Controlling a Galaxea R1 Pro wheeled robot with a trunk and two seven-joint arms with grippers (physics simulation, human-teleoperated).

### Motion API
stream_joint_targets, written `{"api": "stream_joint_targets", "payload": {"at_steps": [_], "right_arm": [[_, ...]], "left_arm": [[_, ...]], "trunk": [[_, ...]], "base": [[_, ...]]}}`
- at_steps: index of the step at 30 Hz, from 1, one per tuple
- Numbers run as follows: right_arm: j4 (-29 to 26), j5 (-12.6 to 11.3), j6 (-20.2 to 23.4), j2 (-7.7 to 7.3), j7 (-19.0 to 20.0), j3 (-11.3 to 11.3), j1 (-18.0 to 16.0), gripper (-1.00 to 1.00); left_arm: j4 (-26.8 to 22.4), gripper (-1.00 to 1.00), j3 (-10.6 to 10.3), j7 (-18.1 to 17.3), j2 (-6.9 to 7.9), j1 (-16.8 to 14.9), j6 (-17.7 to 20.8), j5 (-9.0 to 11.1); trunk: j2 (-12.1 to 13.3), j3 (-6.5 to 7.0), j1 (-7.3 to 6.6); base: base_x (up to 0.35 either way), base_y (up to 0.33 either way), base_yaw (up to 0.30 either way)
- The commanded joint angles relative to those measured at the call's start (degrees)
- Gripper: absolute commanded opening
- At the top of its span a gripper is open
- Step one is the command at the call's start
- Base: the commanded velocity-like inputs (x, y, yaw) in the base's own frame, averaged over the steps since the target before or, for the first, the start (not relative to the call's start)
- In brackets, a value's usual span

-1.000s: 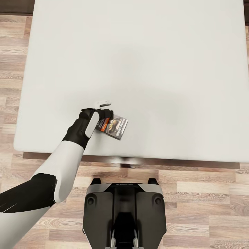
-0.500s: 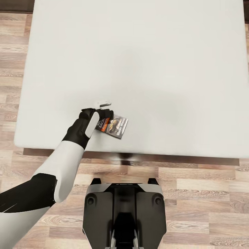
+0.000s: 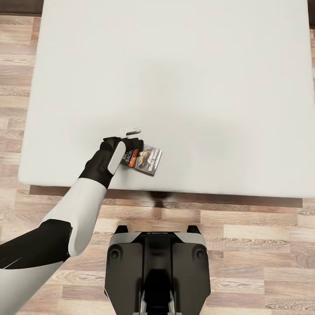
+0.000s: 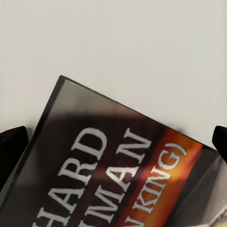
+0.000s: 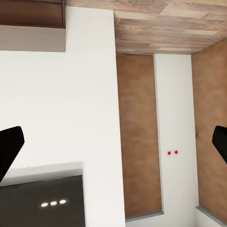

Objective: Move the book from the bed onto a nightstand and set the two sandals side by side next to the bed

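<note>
Head view, left claw (image 3: pixel 131 146) reaching over book (image 3: pixel 144 159), bed (image 3: pixel 175 78)

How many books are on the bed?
1. The book lies near the bed's front edge, under the left arm's fingers; the left wrist view shows its cover close up. Nothing else lies on the visible mattress.

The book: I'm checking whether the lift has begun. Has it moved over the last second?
Yes. The book has moved closer to the bed's front edge, with the left gripper at its end.
</note>
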Motion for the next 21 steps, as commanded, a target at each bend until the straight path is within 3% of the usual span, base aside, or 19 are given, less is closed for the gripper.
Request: {"api": "stream_joint_targets", "payload": {"at_steps": [1,12,21], "right_arm": [[0.2,0.6,0.1,-0.03,-0.3,-0.4,0.0,1.0],[0.2,0.6,0.1,-0.03,-0.3,-0.4,-0.1,1.0],[0.2,0.6,0.1,-0.04,-0.3,-0.4,0.0,1.0]], "left_arm": [[0.8,1.0,0.0,0.7,0.0,0.0,0.3,1.0],[0.8,1.0,-0.1,0.7,0.0,0.0,0.3,1.0],[0.8,1.0,-0.1,0.7,0.0,0.0,0.3,1.0]], "trunk": [[0.0,-0.04,0.04],[0.0,-0.04,0.04],[0.0,-0.04,0.04]], "base": [[-0.007,0.0,0.0],[-0.016,0.0,0.0],[-0.17,0.0,0.0]]}}
